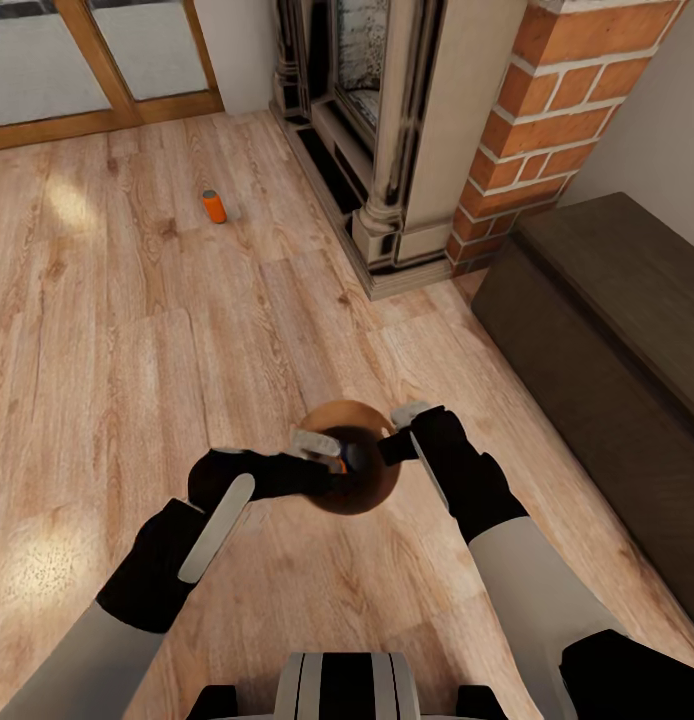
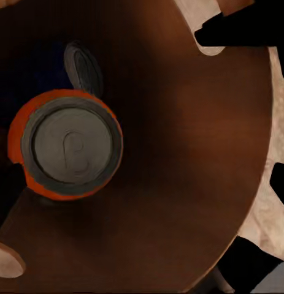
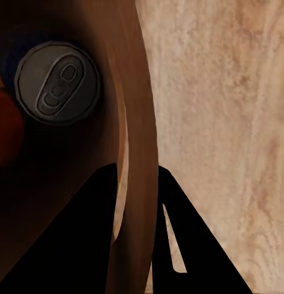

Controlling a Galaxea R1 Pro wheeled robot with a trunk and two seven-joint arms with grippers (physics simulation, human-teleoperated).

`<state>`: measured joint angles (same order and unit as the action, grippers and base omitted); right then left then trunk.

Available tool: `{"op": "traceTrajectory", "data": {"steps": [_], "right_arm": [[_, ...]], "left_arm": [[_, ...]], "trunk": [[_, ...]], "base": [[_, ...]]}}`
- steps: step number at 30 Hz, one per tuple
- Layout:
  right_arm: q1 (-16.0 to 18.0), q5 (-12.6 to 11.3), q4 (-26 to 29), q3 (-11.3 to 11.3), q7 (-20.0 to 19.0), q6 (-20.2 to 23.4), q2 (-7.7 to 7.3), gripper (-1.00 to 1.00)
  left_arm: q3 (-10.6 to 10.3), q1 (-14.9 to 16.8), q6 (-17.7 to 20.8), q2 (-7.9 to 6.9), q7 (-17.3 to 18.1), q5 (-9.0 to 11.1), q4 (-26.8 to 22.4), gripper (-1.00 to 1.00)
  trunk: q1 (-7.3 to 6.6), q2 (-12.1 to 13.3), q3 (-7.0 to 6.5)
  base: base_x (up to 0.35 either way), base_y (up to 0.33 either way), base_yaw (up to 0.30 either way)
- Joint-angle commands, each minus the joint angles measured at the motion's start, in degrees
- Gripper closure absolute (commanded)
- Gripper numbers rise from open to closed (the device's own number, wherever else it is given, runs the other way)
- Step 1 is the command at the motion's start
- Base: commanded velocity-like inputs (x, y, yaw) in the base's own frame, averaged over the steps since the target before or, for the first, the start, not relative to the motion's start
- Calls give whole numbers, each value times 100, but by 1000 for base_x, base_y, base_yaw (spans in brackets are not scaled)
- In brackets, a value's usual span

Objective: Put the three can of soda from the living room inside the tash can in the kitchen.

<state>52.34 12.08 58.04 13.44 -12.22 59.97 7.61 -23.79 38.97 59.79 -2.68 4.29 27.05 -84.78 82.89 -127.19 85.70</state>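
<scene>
Here the trash can (image 1: 359, 470) is held over the light wood floor (image 1: 137, 330) in the living room, the right gripper (image 3: 138, 214) pinching its rim with one finger inside and one outside. An orange soda can (image 2: 67, 144) stands inside, beside a dark blue one (image 3: 56, 82). Whether the left gripper (image 1: 322, 462) grips anything I cannot tell. The third can (image 1: 215, 206) stands at eleven o'clock, well apart. A one-sided rim hold may let the bin tilt, spilling cans.

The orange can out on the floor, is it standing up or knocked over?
Standing, apparently: the orange can is upright on the wood floor near the glass doors, too small to be sure.
</scene>
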Motion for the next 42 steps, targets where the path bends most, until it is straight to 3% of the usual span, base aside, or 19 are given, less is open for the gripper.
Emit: {"op": "traceTrajectory", "data": {"steps": [1,2,3,4,5,7,10,11,12,13,14,16,22,26,30,32,35,39,42], "right_arm": [[4,-40,20,-3,-8,3,-6,100],[4,-40,7,-8,-8,3,-9,100],[4,-40,-25,-12,-8,3,-15,100],[4,-40,-38,-13,-8,3,-17,100],[4,-40,-67,-14,-8,3,-16,100],[4,-40,-96,-11,-8,3,-15,100],[4,-39,-117,-9,-8,3,-14,100],[4,-39,-126,-9,-8,3,-14,100],[4,-39,-129,-11,-8,3,-14,100],[4,-39,-130,-13,-6,3,-16,100],[4,-39,-132,-15,-3,3,-19,100],[4,-39,-134,-17,-1,3,-21,100],[4,-39,-135,-44,-6,3,-35,100],[4,-39,-184,-69,2,3,-51,100],[-9,-35,-218,-76,36,3,-56,100],[-60,-20,-221,-105,57,3,-64,100],[-113,-10,-207,-308,68,3,-134,100],[-286,8,-160,-453,75,-46,-195,100],[-683,23,-153,-470,57,-938,-218,100]], "left_arm": [[22,-8,-30,-110,-284,-354,154,-100],[126,-16,-100,-313,-154,-347,129,-100],[551,-23,-234,-609,1,-335,107,-100],[744,-26,-271,-687,71,-330,102,-100],[1122,-33,-323,-801,249,-330,105,-100],[1616,-43,-374,-910,551,-348,114,-100],[2164,-51,-414,-1024,772,-359,108,-100],[2546,-54,-482,-1144,851,-363,106,-100],[2778,-55,-555,-1233,884,-362,111,-100],[2884,-55,-585,-1274,894,-361,113,-100],[3150,-58,-655,-1354,908,-361,110,-100],[3323,-61,-728,-1394,901,-366,111,-100],[3502,-69,-920,-1437,864,-399,206,-100],[3521,-266,-1336,-1438,662,-411,553,-100],[3512,-559,-1878,-1438,626,-428,965,-100],[3507,-712,-2341,-1438,643,-428,1447,-100],[3503,-798,-2933,-1437,693,-418,2211,-100],[3480,-962,-3628,-1406,826,-419,2791,-100],[3375,-1195,-4171,-1373,1013,-425,3036,-100]], "trunk": [[-1,0,-1],[-1,0,-1],[-1,0,-1],[-1,0,-1],[-1,0,-1],[-1,0,-1],[-1,0,-1],[-1,0,-1],[-1,0,-1],[-1,0,-1],[-1,0,-1],[-1,0,-1],[-1,0,-1],[-1,0,-1],[-1,0,-1],[-1,0,-1],[-1,0,-1],[-1,0,-1],[-1,0,-1]], "base": [[4,0,0],[3,0,0],[1,0,0],[1,0,0],[0,0,0],[0,0,0],[0,0,0],[0,0,0],[0,0,0],[0,0,0],[0,0,0],[0,0,0],[0,0,0],[0,0,0],[17,0,0],[135,0,0],[272,0,0],[315,0,0],[326,0,0]]}}
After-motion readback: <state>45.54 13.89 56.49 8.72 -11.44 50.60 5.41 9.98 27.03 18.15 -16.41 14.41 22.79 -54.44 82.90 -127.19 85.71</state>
